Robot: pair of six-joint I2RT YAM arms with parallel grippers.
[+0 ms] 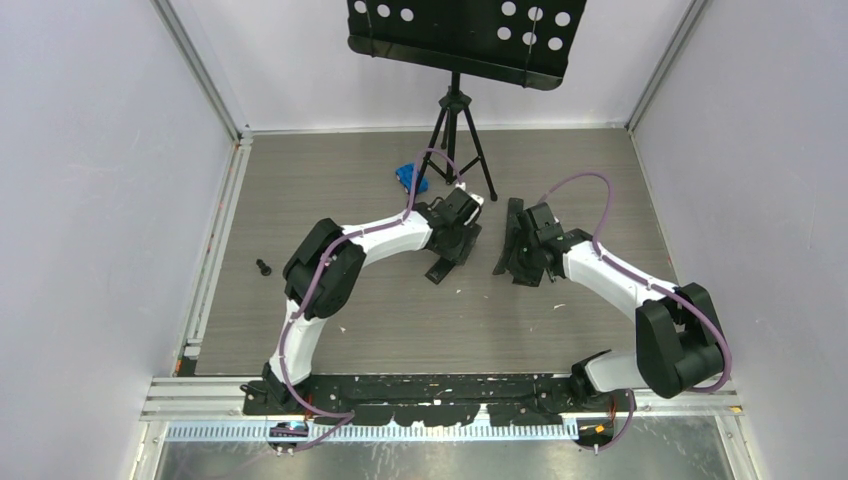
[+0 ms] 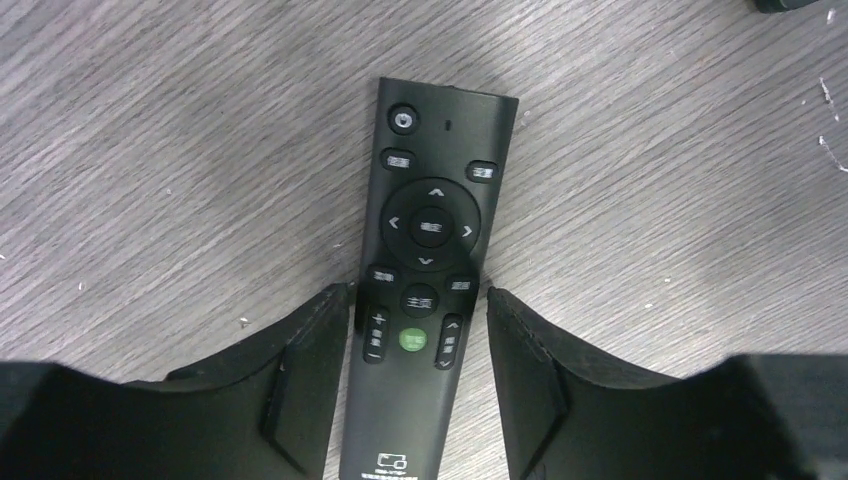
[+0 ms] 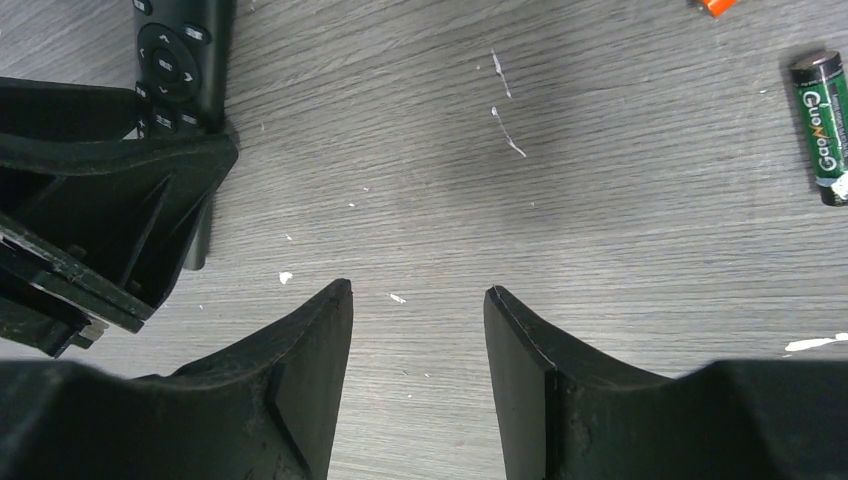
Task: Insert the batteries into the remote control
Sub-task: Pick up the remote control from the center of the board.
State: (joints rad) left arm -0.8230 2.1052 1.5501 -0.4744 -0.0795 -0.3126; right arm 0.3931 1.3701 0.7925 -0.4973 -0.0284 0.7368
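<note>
A black remote with pale buttons and a green button (image 2: 428, 270) lies face up on the wood-grain table; the plain-faced remote control is not in view. My left gripper (image 2: 420, 292) is open, with one jaw on each side of the buttoned remote's lower half, and is not closed on it. My right gripper (image 3: 418, 290) is open and empty over bare table. To its left in the right wrist view are the left gripper and the buttoned remote (image 3: 178, 60). A dark green battery (image 3: 822, 128) lies at the far right and an orange battery (image 3: 718, 6) at the top edge. The purple battery is out of view.
Both grippers (image 1: 445, 262) (image 1: 512, 262) hang close together mid-table. A tripod with a black perforated tray (image 1: 455, 120) stands at the back, with a blue object (image 1: 410, 178) beside it. A small black part (image 1: 263, 266) lies at the left. White walls enclose the table.
</note>
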